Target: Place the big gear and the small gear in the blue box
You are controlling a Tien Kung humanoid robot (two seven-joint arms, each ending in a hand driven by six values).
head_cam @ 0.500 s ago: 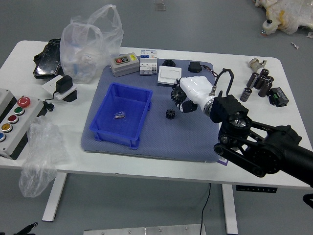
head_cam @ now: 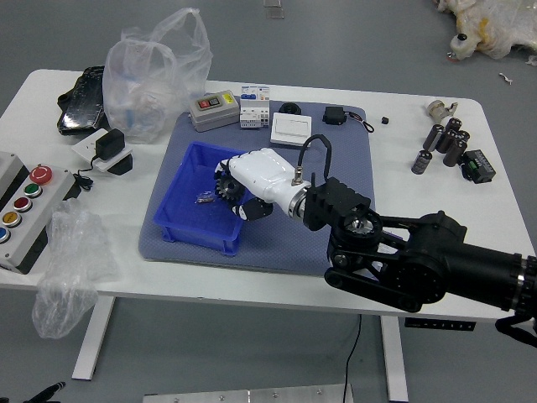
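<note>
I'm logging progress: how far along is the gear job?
Done: no gear visibly placed; the box holds a metallic piece. In the right hand, over the box: apparently the big gear. Remaining: releasing it, and probably the small gear, which I can't see.

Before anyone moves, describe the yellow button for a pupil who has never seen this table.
Left on the white table is a control box with a slanting row of buttons. The yellow button sits between a red one and the blue one, alone in its colour.
</note>
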